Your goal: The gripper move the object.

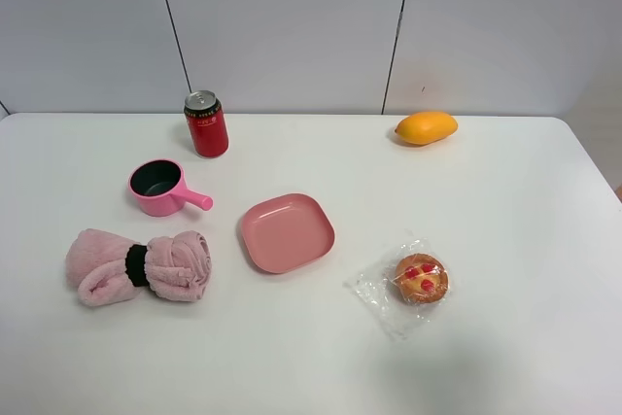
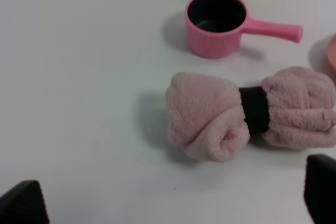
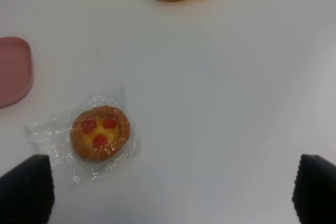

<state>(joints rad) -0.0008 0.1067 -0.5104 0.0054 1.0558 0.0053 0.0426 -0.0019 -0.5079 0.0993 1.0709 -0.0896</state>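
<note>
Our left hand [image 2: 170, 203] hangs with fingers wide apart and empty; the rolled pink towel [image 2: 251, 114] lies on the bench [image 2: 79, 77] just ahead of it, untouched. Beyond the towel stands the pink handled cup [image 2: 216, 23], holding nothing. Our right hand [image 3: 170, 192] is likewise spread above bare bench.

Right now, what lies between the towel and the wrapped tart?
The pink plate lies between the towel and the tart, touching neither. The high view shows this.
</note>
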